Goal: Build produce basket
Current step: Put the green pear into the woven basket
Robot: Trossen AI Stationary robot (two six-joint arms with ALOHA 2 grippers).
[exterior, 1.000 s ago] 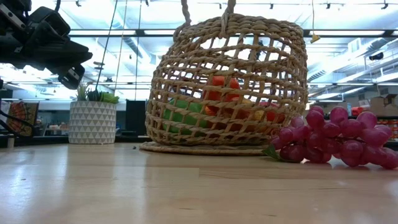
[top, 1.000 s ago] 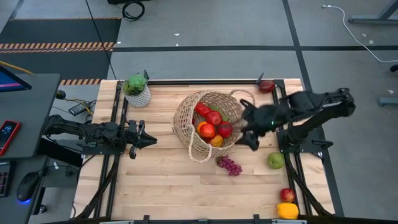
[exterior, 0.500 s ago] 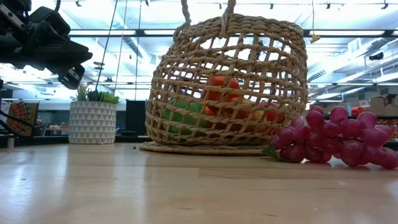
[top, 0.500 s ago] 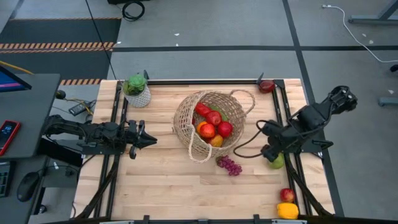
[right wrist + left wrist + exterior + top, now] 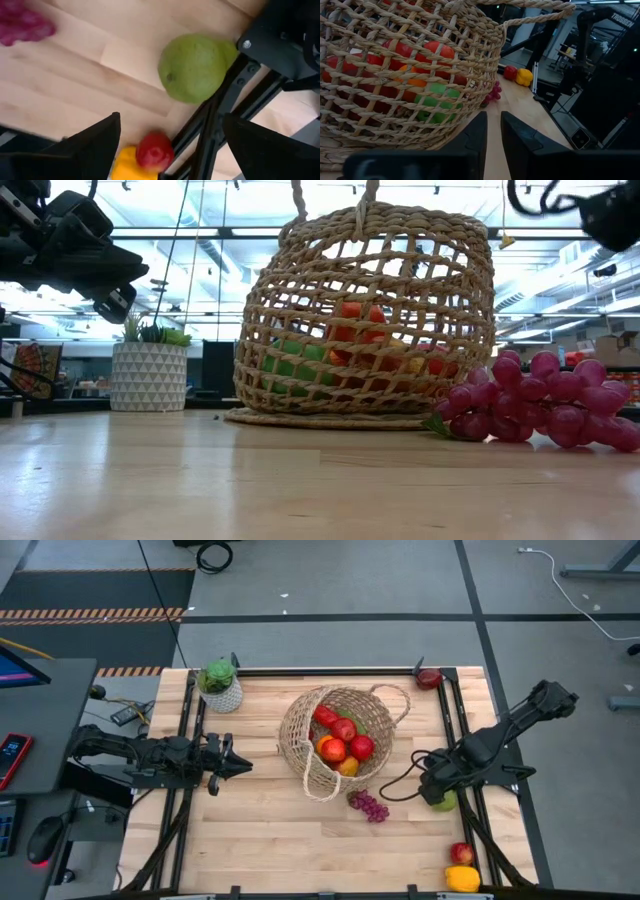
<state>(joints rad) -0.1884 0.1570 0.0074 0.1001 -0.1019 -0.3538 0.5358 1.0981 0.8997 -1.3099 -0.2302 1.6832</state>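
The woven basket (image 5: 340,740) stands mid-table, holding red apples (image 5: 345,730), an orange fruit and green produce (image 5: 437,92). Purple grapes (image 5: 369,806) lie on the wood just near of it. A green fruit (image 5: 194,67) lies by the right frame rail. My right gripper (image 5: 432,790) hovers open over the green fruit, pointing down, its fingers (image 5: 95,145) short of it. At the left side my left gripper (image 5: 235,766) is shut, level, aimed at the basket (image 5: 410,75).
A red apple (image 5: 461,853) and a yellow pepper (image 5: 463,878) sit at the near right corner. A red fruit (image 5: 429,678) lies at the far right corner. A white pot with a plant (image 5: 220,685) stands far left. Black frame rails (image 5: 215,115) border the table.
My right gripper has swung from beside the basket's right rim toward the table's right edge and dropped low. It has tipped to point down and rolled about its axis, ending over the green fruit. It still holds nothing.
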